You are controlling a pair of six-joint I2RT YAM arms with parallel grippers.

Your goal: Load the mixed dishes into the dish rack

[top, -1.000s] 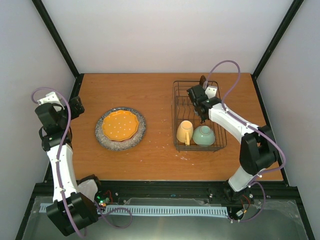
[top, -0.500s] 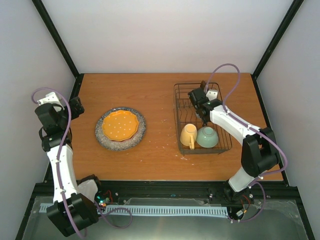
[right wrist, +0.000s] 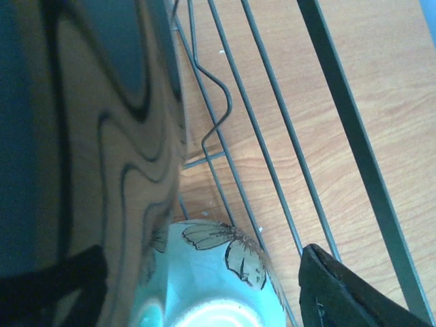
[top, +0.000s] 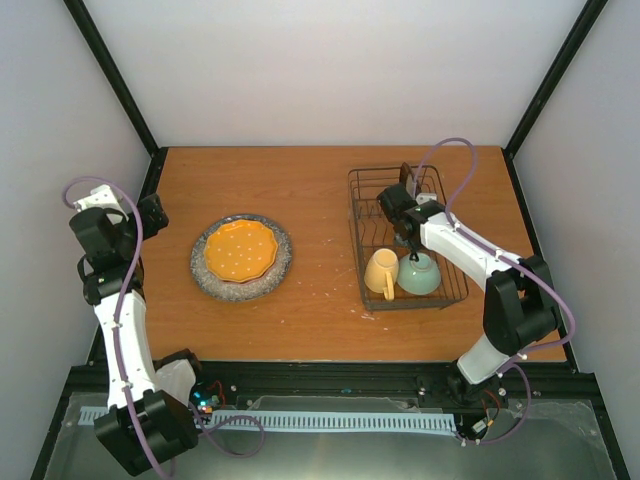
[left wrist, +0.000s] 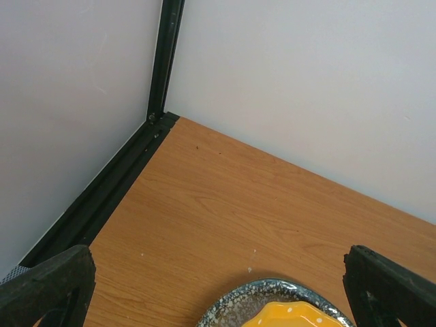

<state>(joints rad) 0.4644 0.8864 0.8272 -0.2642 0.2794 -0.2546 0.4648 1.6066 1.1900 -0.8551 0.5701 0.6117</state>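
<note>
Brown wood table (top: 300, 190), smooth, with light grain lines, closed in by plain white walls and black posts in the corners. Far left: left gripper (top: 152, 212), up near the table's left edge, black fingers (left wrist: 48, 286) spread wide with nothing between them. Well apart from the dish rack (top: 352, 210), with most of the table in between. Next, moving right: round grey speckled plate (top: 200, 268) flat on the wood, with an orange plate (top: 240, 250) stacked on top, wavy at the rim and dotted with tiny pale spots. On the right half: the dish rack, right under the right gripper (top: 409, 240). Reaches down into the middle of the rack, just above a green bowl (top: 420, 278). Black fingers (right wrist: 340, 293) parted, gripping nothing. Rack shaped like a long box, made of thin dark wire, open on top, easy to see through, with bent wire loops for slots. Long side pointing away from the arms. Inside, at the near end: yellow mug (top: 378, 270) on the left, close beside the green bowl. Mug plain and smooth. Bowl shiny and pale, with flower drawings on its side. Behind the bowl: striped dish (right wrist: 95, 150) standing on its edge, brown with dark blue wavy lines, glossy, very close to one finger; cannot tell if touching.
</note>
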